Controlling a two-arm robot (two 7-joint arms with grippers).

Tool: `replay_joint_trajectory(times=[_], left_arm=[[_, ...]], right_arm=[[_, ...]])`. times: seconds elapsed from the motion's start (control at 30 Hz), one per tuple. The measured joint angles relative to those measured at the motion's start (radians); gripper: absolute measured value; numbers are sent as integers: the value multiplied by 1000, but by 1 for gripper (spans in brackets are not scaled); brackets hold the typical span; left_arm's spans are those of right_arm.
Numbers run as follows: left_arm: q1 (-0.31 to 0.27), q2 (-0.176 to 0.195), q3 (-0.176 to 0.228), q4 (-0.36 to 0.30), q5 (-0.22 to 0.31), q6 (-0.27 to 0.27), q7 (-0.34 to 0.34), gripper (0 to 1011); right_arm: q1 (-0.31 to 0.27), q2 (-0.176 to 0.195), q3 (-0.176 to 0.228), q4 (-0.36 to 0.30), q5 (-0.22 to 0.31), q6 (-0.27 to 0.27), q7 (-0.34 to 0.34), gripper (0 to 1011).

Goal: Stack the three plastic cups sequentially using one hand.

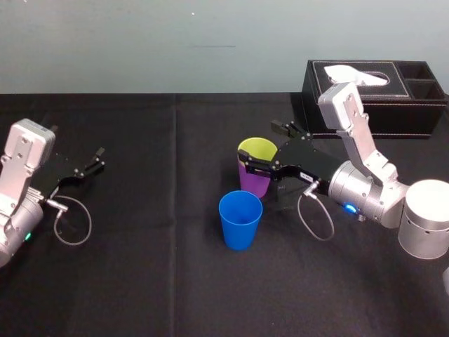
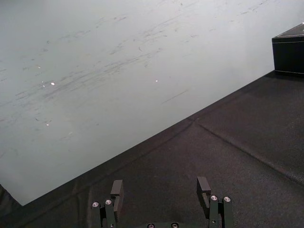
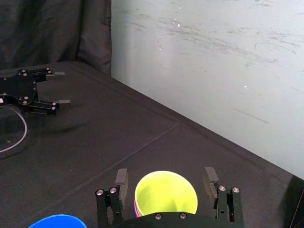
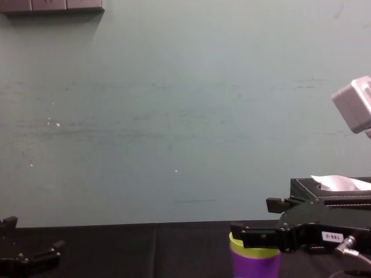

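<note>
Soft, even light brightens the pale wall (image 1: 140,42); the black bench (image 1: 154,281) stays dark, shadows faint, small bright specks glinting on the wall.

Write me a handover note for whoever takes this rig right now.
Right gripper: open, fingers either side of the yellow-green cup, gaps showing.
Left gripper: open, parked over the table at the left.
Cups: the yellow-green cup sits inside the purple cup; the blue cup stands alone, nearer the robot.
Done: first nesting. Left: join the blue cup to the pair.
</note>
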Motion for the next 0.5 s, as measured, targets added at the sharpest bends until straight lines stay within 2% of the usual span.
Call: replay_joint_trajectory(times=[0.5], left_arm=[[0, 0, 0, 0, 0, 0, 0, 1011]], right_arm=[[-2, 2, 0, -5, -1, -1, -2, 1002]])
